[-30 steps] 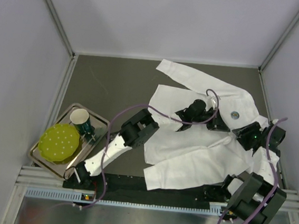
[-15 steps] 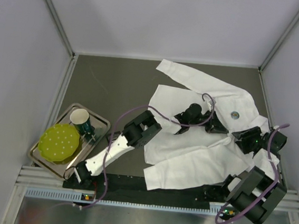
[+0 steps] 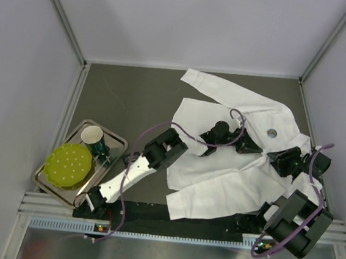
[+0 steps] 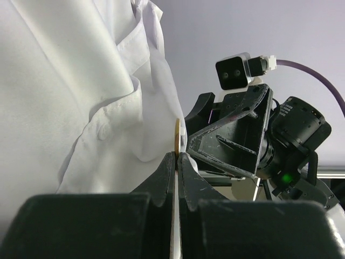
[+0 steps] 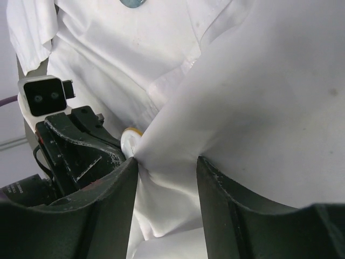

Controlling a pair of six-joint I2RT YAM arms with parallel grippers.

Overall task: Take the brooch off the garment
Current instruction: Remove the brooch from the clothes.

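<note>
White shirt [image 3: 217, 176] spread over right half of table [image 3: 127, 94]. Left gripper [image 4: 176, 157] clamped on edge of gold-rimmed brooch [image 4: 177, 135], cloth tented against it. Right gripper [image 5: 166, 167] jaws apart, straddling taut cloth ridge beside brooch. Round blue badge [image 3: 272, 132] on chest.

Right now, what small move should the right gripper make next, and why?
Probably close the right gripper on the shirt fold between its open jaws. The left gripper is shut on a gold-rimmed disc right beside that fold, so pinning the cloth should let the disc pull free.
</note>
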